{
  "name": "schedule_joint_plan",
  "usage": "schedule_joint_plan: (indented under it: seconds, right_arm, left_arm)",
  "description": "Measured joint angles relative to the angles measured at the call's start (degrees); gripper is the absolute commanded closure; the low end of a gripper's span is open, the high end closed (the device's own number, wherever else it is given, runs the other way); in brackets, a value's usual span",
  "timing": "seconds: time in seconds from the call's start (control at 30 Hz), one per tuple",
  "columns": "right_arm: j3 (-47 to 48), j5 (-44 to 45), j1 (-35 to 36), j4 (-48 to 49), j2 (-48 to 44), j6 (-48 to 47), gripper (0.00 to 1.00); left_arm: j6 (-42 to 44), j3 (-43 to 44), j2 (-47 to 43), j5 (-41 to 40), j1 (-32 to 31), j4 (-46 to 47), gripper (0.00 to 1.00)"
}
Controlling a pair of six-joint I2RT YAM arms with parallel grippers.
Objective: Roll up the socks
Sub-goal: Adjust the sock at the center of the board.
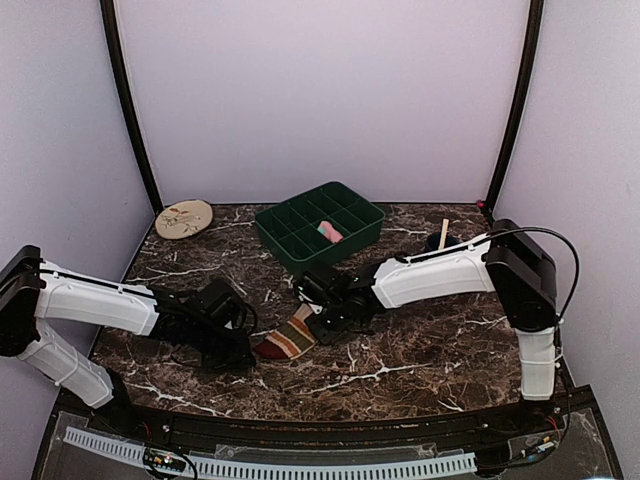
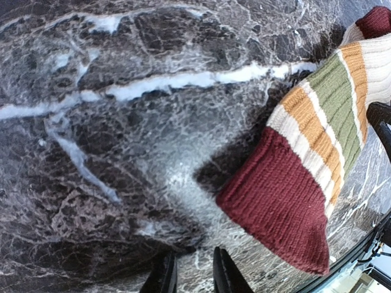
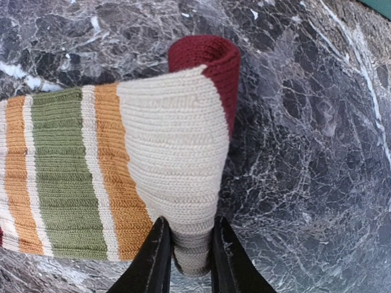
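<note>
- Rolling looks barely begun: the striped sock [image 1: 292, 338] lies lower centre in the top view, with one end curled over.
- The pink sock [image 1: 329, 232] sits in the tray [image 1: 275, 243], upper centre.
- The right gripper [image 3: 188, 262], low and reaching left, clamps the curled end.
- The left gripper [image 2: 190, 274] is low beside the maroon end, fingers slightly apart and empty.

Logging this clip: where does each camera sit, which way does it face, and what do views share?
Top external: above and behind the bases, looking down on the table; left arm, right arm, green tray, striped sock show.
Left wrist: on the left arm, facing down at the table and sock's maroon end; tips of the left gripper at the bottom edge.
Right wrist: on the right arm, facing the sock's beige end, pinched in the right gripper.
Shared: all three show the striped sock.
</note>
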Motion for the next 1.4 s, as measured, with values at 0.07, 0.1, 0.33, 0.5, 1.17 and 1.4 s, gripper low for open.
schedule_joint_plan:
  seconds: [0.07,0.1,0.33,0.5,1.17,1.4]
  right_arm:
    - [-0.48,-1.16,-0.59,0.57,-0.09,0.24,0.82]
    - [-0.9,-2.03,-0.94,1.09,-0.17,0.48,0.83]
    - [-5.55,-9.97,-4.79,5.81,-2.47,3.43,0.86]
    - [-8.35,-15.58,-7.3,8.92,-3.89,5.86,0.85]
    - [-24.35,-36.7,-12.13,29.22,-8.48,25.66,0.84]
    - [-30.05,-39.04,-13.35,36.26,-10.29,32.15,0.84]
  left_arm:
    - [0.0,0.22,0.0,-0.04,0.0,-0.44,0.76]
    - [0.02,0.33,-0.02,-0.07,0.0,-0.55,0.76]
    - [0.24,0.83,-0.02,-0.94,0.0,-1.42,0.75]
    - [0.46,1.7,-0.02,-1.44,0.0,-2.56,0.76]
    - [9.09,14.03,1.11,-6.67,0.0,-4.15,0.74]
    - [11.65,17.31,8.28,-4.55,0.0,-2.23,0.75]
